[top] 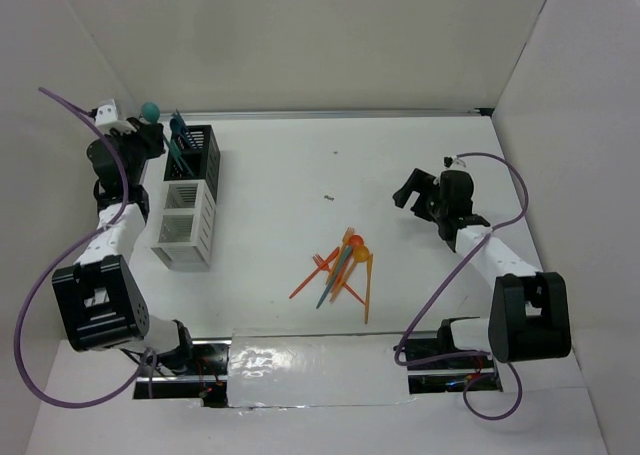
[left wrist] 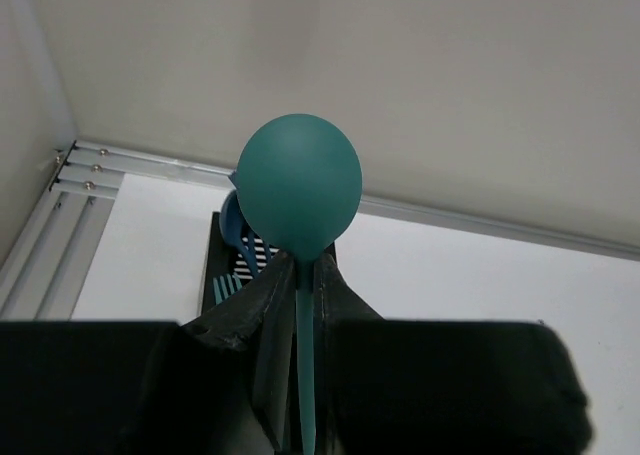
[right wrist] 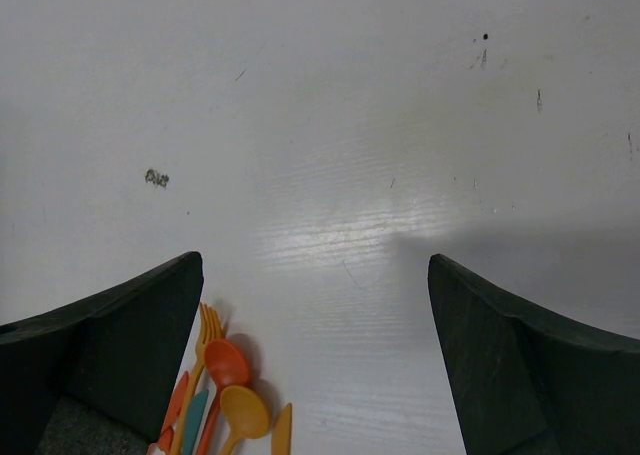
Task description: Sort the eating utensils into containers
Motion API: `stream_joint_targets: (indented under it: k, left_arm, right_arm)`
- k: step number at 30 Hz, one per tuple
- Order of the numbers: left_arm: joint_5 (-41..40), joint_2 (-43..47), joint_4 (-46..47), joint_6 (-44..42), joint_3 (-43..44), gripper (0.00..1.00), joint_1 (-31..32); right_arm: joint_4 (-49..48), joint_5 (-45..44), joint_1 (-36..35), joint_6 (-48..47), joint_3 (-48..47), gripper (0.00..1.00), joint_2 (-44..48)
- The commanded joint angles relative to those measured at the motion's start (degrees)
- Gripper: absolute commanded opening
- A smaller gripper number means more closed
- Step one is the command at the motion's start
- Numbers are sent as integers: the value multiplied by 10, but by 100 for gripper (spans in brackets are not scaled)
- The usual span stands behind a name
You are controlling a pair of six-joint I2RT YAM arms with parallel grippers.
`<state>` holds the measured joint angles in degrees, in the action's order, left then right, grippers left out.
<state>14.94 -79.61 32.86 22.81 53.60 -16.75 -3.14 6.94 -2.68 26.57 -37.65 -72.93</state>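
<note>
Over at ten o'clock the left gripper [left wrist: 300, 287] pinches a teal spoon [left wrist: 300, 183] near the black bin [top: 201, 155]; the right gripper [right wrist: 315, 275] gapes wide.

You've got a white table [top: 420, 165] in front of you, boxed in by plain white walls [top: 330, 45] at the back and on both sides. A metal rail [top: 350, 113] runs along its far edge, shiny tape [top: 310, 360] covers the near edge, and a few dark specks [top: 328, 197] dot the top under soft glare.
</note>
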Motion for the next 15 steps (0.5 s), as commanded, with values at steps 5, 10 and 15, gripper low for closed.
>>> stream_joint_targets:
  k: [5,10,15]
  left_arm:
    - [38,-71,175,-21,7,13,-14]
    - [67,-115,229,-15,-7,18,-19]
    - [77,-123,251,-11,-20,28,-21]
  right_arm:
    - [-53,17,4,3,-48,99,-38]
    - [-58,22,6,1,-59,99,-50]
    - [-64,22,5,-3,-59,99,-41]
